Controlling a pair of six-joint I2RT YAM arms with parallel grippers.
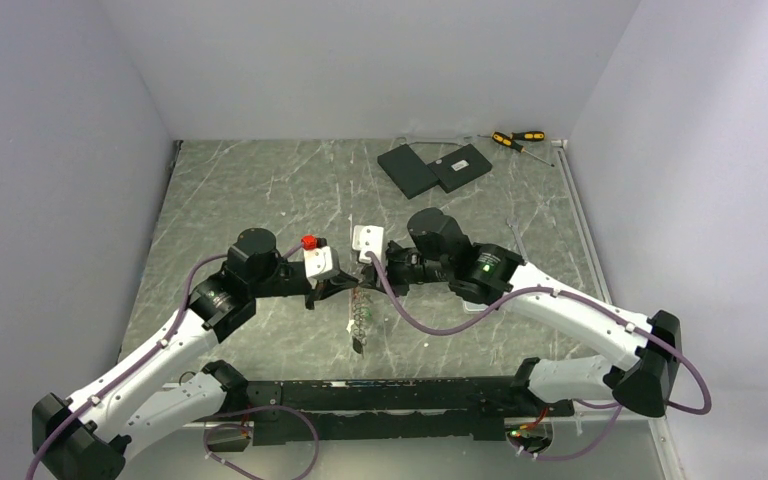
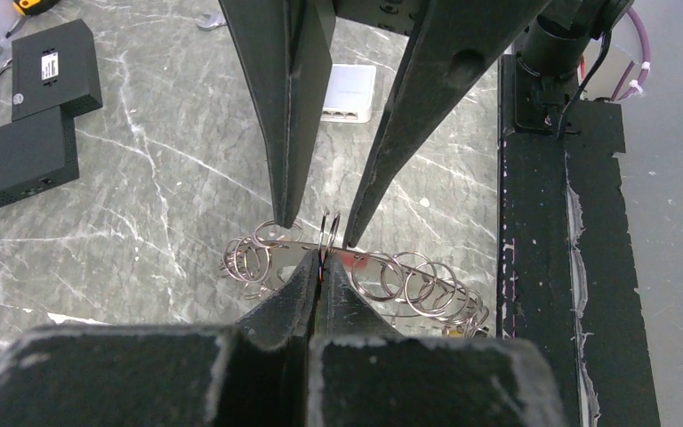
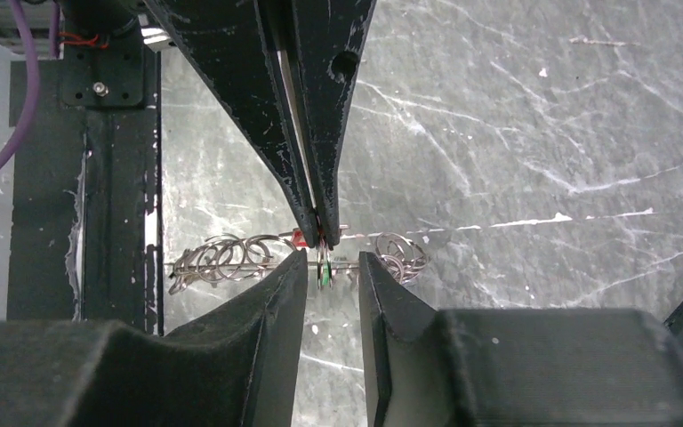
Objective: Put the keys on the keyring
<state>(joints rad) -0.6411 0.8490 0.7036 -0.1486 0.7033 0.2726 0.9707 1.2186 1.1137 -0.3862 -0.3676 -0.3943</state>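
Top external view.

Inspector: Where is the keyring (image 1: 360,312)?

Recorder: Between the 2 arms, over the middle of the table (image 1: 260,190). It is seen edge-on as a flat metal band with many small wire loops strung along it. I cannot tell whether its low end touches the table.

Inspector: Left claw (image 2: 317,271)?

Recorder: Its fingers are pressed together with no gap, pinching a wire loop on the band. 1 wire loop (image 2: 328,233) stands up just past the tips.

Inspector: Right claw (image 3: 330,261)?

Recorder: Its fingers stand apart with a moderate gap, 1 on either side of the left claw's tips. It grips nothing. In the left wrist view, 1 fingertip (image 2: 356,227) meets the band. The other sits close above the loops.

Inspector: Keys?

Recorder: Only 2 tiny coloured heads show. The green key head (image 3: 323,278) hangs below the band, inside the right claw's gap, touching neither finger. The red key head (image 3: 300,237) sits on the band, just beside the left claw's tips.

Inspector: Anything else?

Recorder: 2 black slabs (image 1: 435,168) and 2 screwdrivers (image 1: 518,140) lie at the far edge, well apart from the claws.
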